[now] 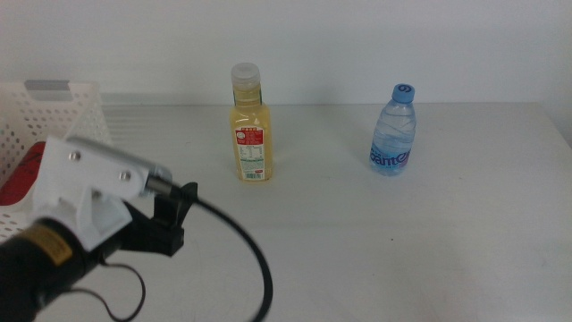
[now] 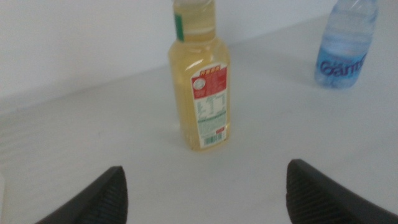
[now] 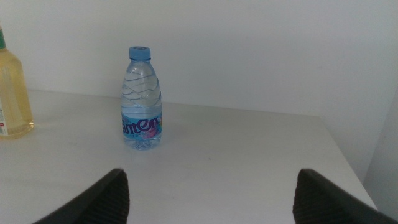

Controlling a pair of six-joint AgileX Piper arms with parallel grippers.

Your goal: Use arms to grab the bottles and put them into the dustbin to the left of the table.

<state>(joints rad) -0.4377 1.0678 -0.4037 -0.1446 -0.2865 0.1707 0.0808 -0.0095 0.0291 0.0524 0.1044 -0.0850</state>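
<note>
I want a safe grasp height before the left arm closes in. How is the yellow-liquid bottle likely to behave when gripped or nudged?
The yellow-liquid bottle looks nearly full, so it is probably heavy for its size. It stands upright, tall over a narrow base, so a high nudge could tip it. Its smooth sides may slip; the open left gripper would likely hold best around the labelled body.

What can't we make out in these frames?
- Dustbin, middle view: cut off by the left edge; the left arm hides part of its front and of the red item inside.
- Left gripper, middle view: seen from behind, tips hidden.
- Right gripper: outside the middle view.
- Yellow bottle, left wrist view: cap cropped, label print blurred.
</note>
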